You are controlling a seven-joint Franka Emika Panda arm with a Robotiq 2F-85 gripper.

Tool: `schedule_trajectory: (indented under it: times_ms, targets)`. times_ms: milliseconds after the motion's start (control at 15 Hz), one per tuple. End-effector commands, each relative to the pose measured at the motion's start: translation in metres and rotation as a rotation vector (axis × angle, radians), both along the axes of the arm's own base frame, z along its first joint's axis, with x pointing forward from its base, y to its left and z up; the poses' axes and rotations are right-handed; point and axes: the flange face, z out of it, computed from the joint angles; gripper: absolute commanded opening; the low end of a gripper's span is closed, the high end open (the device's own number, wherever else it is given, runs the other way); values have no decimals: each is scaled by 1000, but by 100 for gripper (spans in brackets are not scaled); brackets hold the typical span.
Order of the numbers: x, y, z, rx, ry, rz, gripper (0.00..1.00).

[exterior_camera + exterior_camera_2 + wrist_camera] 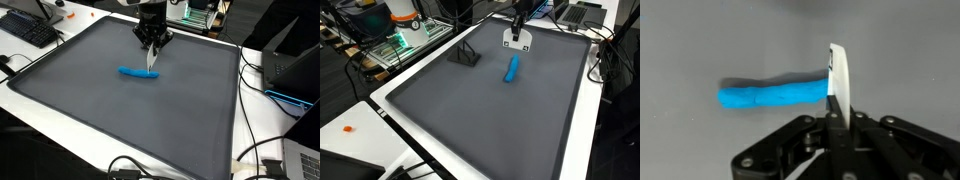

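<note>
My gripper (152, 42) is shut on a thin white flat piece (152, 62) that hangs down from the fingers above a grey mat (100, 110). In the wrist view the white piece (840, 75) stands edge-on between the black fingers (837, 115), its tip at the right end of a blue elongated object (770, 95). The blue object lies flat on the mat in both exterior views (138, 72) (512, 68). I cannot tell whether the white piece touches it. The gripper also shows from above (517, 25) with the white piece (517, 42).
A small black stand (468, 55) sits on the mat (470, 110) near the gripper. A keyboard (30, 30) lies beyond one mat edge. A laptop (300, 70) and cables (255, 150) lie beside another. A green board (400, 45) and a small orange item (348, 128) sit off the mat.
</note>
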Motion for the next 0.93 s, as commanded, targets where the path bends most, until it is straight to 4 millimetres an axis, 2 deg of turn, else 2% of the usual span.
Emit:
schedule_trajectory:
  times_ms: [0, 867]
  targets:
    - [8, 2, -15, -40, 2, 88, 1]
    - [32, 8, -49, -98, -51, 165, 1]
